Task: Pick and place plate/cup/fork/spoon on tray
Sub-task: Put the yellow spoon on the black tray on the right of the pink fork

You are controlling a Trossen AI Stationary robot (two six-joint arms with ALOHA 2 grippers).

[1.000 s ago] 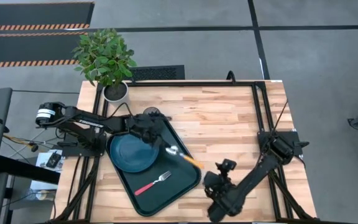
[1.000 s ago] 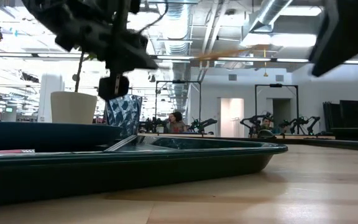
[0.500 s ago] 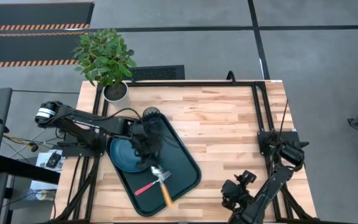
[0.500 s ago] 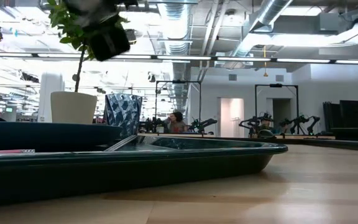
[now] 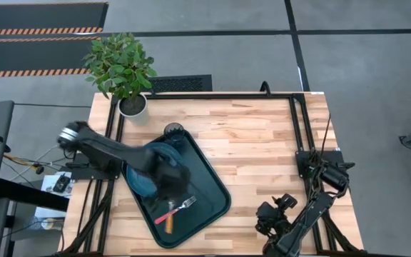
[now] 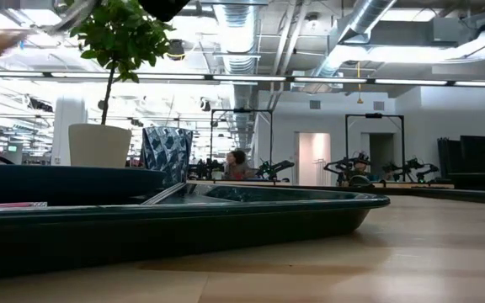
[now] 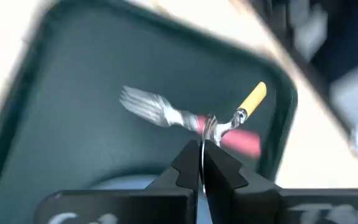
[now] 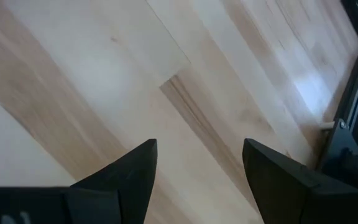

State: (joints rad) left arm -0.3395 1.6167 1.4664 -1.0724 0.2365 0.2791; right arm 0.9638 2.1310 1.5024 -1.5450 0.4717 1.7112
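The dark green tray (image 5: 212,187) lies at the table's near left. On it are the blue-teal plate (image 5: 135,183), partly under my left arm, and the red-handled fork (image 5: 180,207). The smoky cup (image 5: 173,130) stands in the tray's far corner. My left gripper (image 7: 202,146) hovers over the tray's near part, shut on the orange-handled spoon (image 7: 252,101), right above the fork (image 7: 148,106). My right gripper (image 8: 201,155) hangs open over bare wood near the table's near right edge (image 5: 273,208). My left gripper pinches the spoon's metal bowl end (image 7: 211,126) between its two fingertips, coming steeply from above. The orange handle (image 5: 168,220) sticks out sideways beyond the fingers. The spoon is lifted clear above the tray and the fork.
A white pot with a green plant (image 5: 130,106) stands at the table's far left corner. Black frame rails (image 5: 295,128) run along the table's right part. Bare wood (image 5: 255,135) lies to the right of the tray.
My left gripper has risen and swung from the tray's middle toward its near part, rolling as it went. The spoon has turned with it, from pointing past the tray's right rim to hanging over the fork. My right gripper has drawn back toward the near right edge.
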